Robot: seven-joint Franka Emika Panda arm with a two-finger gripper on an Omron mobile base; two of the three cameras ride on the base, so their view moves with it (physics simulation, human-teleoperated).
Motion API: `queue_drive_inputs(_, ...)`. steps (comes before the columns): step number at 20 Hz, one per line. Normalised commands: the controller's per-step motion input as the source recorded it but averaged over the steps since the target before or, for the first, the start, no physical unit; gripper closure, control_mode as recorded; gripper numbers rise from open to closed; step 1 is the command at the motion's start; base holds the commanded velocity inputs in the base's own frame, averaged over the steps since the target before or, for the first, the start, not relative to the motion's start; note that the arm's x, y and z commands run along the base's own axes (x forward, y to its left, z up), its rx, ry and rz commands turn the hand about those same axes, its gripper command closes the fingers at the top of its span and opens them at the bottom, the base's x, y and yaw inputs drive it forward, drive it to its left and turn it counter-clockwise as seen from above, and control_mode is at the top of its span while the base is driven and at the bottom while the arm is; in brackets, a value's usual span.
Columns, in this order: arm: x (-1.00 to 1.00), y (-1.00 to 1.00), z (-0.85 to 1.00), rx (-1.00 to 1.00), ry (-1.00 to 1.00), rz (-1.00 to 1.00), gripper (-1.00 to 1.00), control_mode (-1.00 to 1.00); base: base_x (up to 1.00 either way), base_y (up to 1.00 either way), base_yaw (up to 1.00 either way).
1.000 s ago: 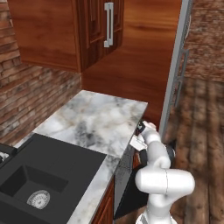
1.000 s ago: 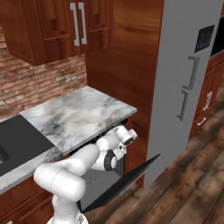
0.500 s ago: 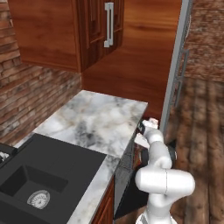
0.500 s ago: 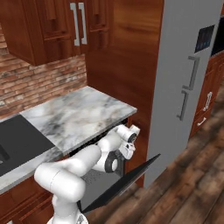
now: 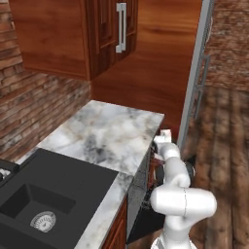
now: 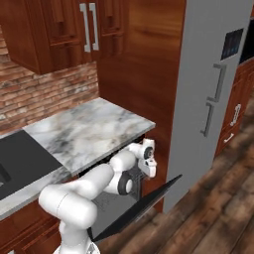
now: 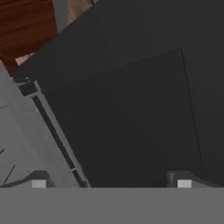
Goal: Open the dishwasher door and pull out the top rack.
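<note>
Marble tabletop [image 6: 94, 131] beside grey fridge [image 6: 208, 89]; door [image 6: 144, 206] hangs part-open, long axis left-right; jaws [image 7: 111, 183] wide apart.

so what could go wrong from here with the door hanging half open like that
The dishwasher door is only partly lowered, so the rack may have no clear path out. The gripper is open over the door's inner face, gripping nothing, and its wrist sits tight under the marble counter edge, where it could bump.
</note>
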Motion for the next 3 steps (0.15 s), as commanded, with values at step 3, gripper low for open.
queue_drive_inputs(3,-0.13,-0.52,-0.47,-0.45,-0.08,0.05,-1.0,-1.0,0.0,0.0,0.0)
